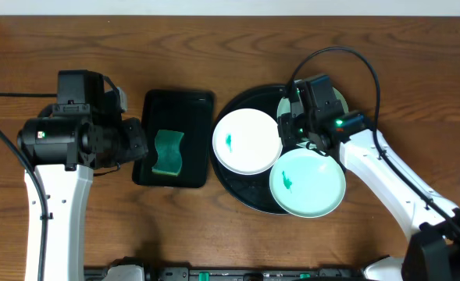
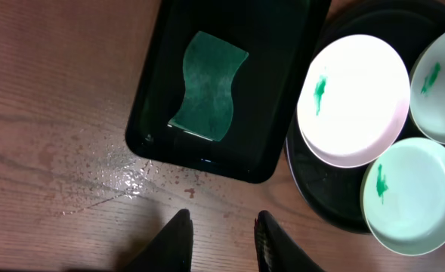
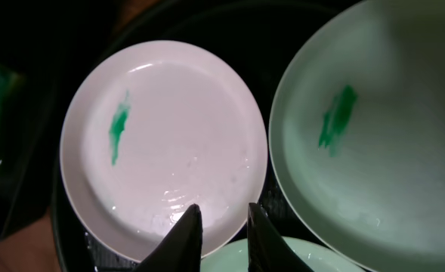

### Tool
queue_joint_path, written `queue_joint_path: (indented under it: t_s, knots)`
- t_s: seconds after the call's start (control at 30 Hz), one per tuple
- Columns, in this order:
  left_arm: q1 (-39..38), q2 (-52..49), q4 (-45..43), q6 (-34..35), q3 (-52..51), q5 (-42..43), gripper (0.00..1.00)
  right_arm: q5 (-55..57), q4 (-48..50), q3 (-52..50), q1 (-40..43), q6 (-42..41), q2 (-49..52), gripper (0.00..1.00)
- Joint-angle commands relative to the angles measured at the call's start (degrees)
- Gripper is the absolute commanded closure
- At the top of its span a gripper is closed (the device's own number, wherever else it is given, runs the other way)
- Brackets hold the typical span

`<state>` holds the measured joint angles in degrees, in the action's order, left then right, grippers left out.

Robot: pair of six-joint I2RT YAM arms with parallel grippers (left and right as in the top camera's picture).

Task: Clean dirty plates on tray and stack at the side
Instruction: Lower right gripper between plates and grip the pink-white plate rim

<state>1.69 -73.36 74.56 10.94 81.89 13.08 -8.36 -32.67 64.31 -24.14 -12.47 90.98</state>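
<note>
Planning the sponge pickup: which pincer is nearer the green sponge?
Left. The left pincer hovers over the table just beside the rectangular tray holding the sponge; the right pincer is over the round tray, at the white plate's right rim.

Bright, even light from above in overhead view; soft shadows beside arms (image 1: 58,195). Glints on wet table (image 2: 109,177) at left wrist. Dim at right wrist: near black around plates (image 3: 162,143), fingers (image 3: 186,238) blurred and silhouetted.

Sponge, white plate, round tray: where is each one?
sponge (image 2: 208,85), left wrist view, its middle.
white plate (image 1: 249,140), overhead view, its centre.
round tray (image 1: 241,191), overhead view, bare lower-left floor.
</note>
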Motion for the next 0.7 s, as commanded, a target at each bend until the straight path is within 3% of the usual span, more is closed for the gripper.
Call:
queue_joint_path:
  t_s: [0.0,0.47,0.67]
  knots:
    - [-0.2,0.0,0.0,0.8,-0.7,-0.9,0.71,0.4,0.1,-0.7,-0.3,-2.6,3.8,0.79]
    - [-0.2,0.0,0.0,0.8,-0.7,-0.9,0.71,1.4,-0.5,-0.8,-0.3,-3.5,9.9,0.73]
    - [-0.2,0.0,0.0,0.8,-0.7,-0.9,0.71,2.1,1.0,-0.8,-0.3,-5.6,12.3,0.78]
